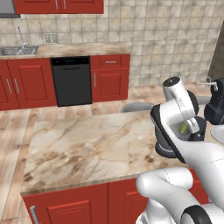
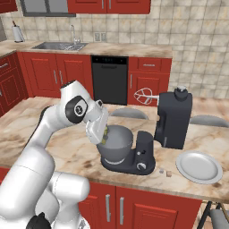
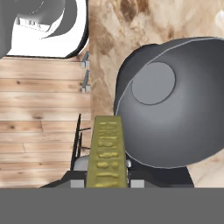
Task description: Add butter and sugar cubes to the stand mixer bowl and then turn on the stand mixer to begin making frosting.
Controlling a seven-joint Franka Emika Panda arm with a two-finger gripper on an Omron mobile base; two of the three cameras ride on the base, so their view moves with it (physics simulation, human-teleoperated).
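Note:
My gripper [image 3: 107, 183] is shut on a yellow stick of butter [image 3: 107, 151], which pokes out ahead of the fingers. The stick hangs just over the near rim of the grey stand mixer bowl [image 3: 175, 122], whose inside looks bare. From the right base view the gripper [image 2: 103, 136] with the butter [image 2: 105, 134] sits at the bowl's [image 2: 118, 145] left edge. The dark stand mixer [image 2: 172, 118] has its head tilted up and its whisk raised. Two tiny tan sugar cubes [image 2: 169, 172] lie on the counter by the mixer's base. In the left base view the butter [image 1: 183, 128] peeks out from behind the hand.
A flat white plate [image 2: 199, 166] lies to the right of the mixer near the counter's front edge. Grey stool seats [image 2: 129, 112] stand behind the island. A sink [image 2: 60, 45] and a black dishwasher [image 2: 109, 78] line the far wall.

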